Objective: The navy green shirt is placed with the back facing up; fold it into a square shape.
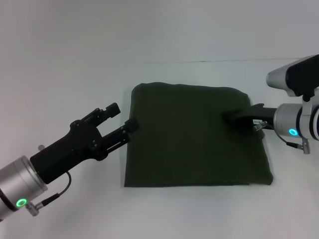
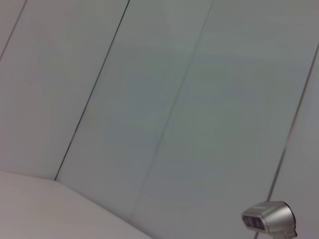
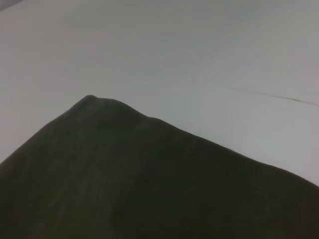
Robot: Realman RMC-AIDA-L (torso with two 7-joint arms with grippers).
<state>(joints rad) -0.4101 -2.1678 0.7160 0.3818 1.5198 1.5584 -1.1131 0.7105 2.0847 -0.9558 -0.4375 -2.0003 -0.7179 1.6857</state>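
The navy green shirt point(image 1: 194, 137) lies flat on the white table point(image 1: 65, 69), about mid-table, already folded into a roughly square block. Its far edge runs parallel w/ the table's far edge; near edge is straight, left edge straight too. Right side is less tidy: the far-right corner of the cloth is rounded and humped up a bit, and the right edge slants outward toward the near-right corner. Fabric is plain dark olive, no print showing.

Right gripper point(image 1: 234, 117) comes in from the table's right side and sits on the shirt's right portion, nearer the cloth's far edge than its near one. Its tips are buried in a dip/pucker of cloth, so fingers: can't tell if apart or clamped on fabric. In the right wrist view the shirt point(image 3: 149, 184) fills the lower part as a dark sloped mound w/ pale table surface beyond it; no fingers visible there.

Left gripper point(image 1: 123, 121) reaches in from the table's near-left, tips above the shirt's left edge, upper half of that edge. Its fingers point(image 1: 131, 124) are apart, both raised well above the table; nothing clamped between them. Left wrist view shows mostly pale wall panels w/ dark seams.
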